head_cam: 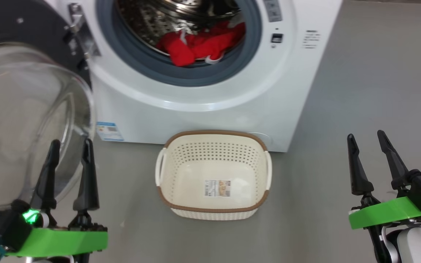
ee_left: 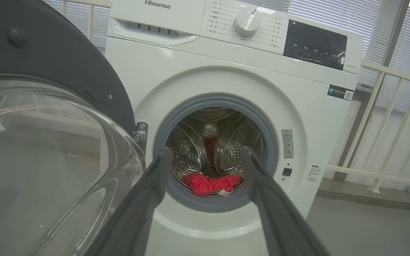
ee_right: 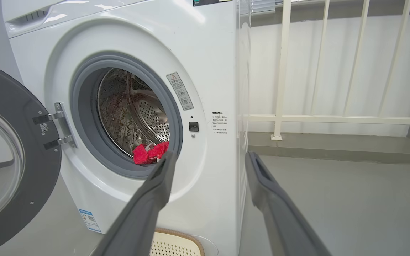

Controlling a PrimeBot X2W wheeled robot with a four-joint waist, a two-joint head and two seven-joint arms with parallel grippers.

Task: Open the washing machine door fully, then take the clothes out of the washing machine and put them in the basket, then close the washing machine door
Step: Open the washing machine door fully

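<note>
**Jaws apart on both arms, nothing held; door open, clothes in the drum, basket on the floor.**

The left jaws are shown at the lower left of the head view, spread wide, just beside the clear glass bowl of the washing machine door (head_cam: pixel 27 102). The door is swung out to the left of the washing machine (head_cam: pixel 210 120). The right jaws are likewise spread at the lower right, well apart from the machine, above the grey floor (head_cam: pixel 360 73). The red clothes (head_cam: pixel 203 45) are heaped at the front bottom of the steel drum (head_cam: pixel 152 18), just behind the grey rubber ring (head_cam: pixel 196 75). The basket (head_cam: pixel 214 132) is set upright on the floor, just before the foot of the machine and below the opening. A paper sticker (head_cam: pixel 217 188) is seen on its bottom.
</note>
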